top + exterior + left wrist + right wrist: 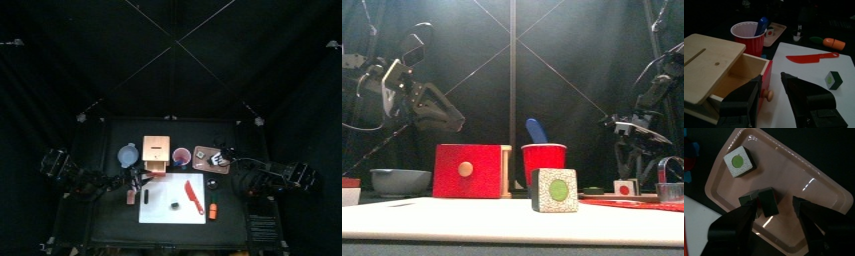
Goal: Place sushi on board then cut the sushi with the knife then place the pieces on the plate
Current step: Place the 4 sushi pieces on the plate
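One sushi piece [174, 204] stands on the white cutting board [158, 212], its speckled face with a green centre toward the front [555, 190]. The red knife [195, 195] lies on the board beside it. On the pink tray [804, 168] rests a cut slice [739, 161]. A dark green block [764, 203] sits on the tray between the fingers of my right gripper [779, 205], which is open. My left gripper [771, 82] hovers open over the board's left edge, by the box, holding nothing.
The wooden box [711, 60] has its red drawer [754, 75] pulled out toward the board. Behind stand the red cup [182, 155] with the blue knife [536, 130] and the blue-grey bowl [128, 153]. An orange toy carrot [213, 209] lies off the board's right edge.
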